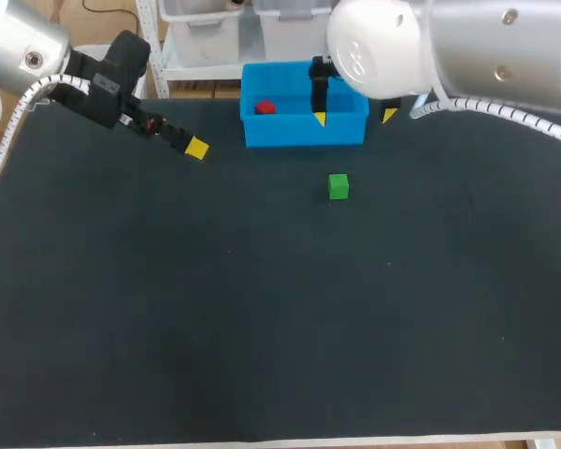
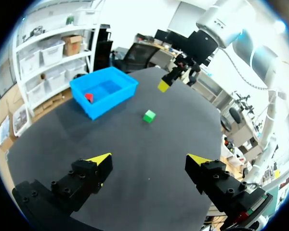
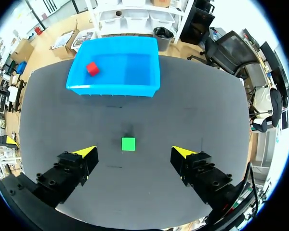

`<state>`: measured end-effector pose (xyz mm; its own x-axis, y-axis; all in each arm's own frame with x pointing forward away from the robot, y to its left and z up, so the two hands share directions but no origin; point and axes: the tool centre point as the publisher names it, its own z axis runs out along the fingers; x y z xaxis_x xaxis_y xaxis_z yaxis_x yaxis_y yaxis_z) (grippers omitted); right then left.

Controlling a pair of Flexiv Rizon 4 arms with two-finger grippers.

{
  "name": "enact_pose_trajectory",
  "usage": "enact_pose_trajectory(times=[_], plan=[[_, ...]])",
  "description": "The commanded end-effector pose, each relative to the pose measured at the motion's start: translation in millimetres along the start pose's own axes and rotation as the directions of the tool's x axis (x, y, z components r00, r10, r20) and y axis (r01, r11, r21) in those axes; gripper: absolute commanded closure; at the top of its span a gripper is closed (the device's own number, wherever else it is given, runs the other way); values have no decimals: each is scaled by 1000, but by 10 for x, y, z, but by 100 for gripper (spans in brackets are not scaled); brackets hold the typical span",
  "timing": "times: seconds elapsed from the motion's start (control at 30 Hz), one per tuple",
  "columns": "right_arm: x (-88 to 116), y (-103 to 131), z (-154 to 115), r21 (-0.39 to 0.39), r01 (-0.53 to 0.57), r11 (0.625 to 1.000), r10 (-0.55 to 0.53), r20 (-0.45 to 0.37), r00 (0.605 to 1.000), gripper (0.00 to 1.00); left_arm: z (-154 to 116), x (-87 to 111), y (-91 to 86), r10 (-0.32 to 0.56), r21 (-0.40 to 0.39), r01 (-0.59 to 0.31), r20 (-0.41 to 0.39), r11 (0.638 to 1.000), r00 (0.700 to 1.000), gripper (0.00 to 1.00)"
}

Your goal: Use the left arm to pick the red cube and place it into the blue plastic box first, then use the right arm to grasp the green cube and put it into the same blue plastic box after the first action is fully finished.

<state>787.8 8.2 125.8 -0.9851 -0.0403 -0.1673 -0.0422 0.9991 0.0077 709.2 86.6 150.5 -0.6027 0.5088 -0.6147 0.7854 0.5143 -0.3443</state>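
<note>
The red cube lies inside the blue plastic box at the table's far edge, near the box's left end. The green cube sits on the black table a little in front of the box. My left gripper hangs open and empty to the left of the box. In its wrist view the left gripper faces the box, the red cube and the green cube from a distance. My right gripper is open above the table; in its wrist view the right gripper has the green cube just ahead, between its fingers' line, with the box and red cube beyond.
The black tabletop stretches wide in front of the cubes. My right arm's large wrist hangs over the box's right end in the head view.
</note>
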Motion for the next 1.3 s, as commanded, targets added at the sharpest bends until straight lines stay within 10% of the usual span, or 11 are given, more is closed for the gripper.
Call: enact_pose_trajectory(times=[0.03, 1.3], plan=[[10, -1, -1, 1, -2, 1000, 2, 3, 1000, 0, -1, 14, 6, 3, 2, -3, 5, 1000, 1000, 0], [167, 23, 746, 39, 4, 999, 0, -95, 995, 0, -1, 14, 6, 3, 2, -3, 5, 1000, 1000, 0]])
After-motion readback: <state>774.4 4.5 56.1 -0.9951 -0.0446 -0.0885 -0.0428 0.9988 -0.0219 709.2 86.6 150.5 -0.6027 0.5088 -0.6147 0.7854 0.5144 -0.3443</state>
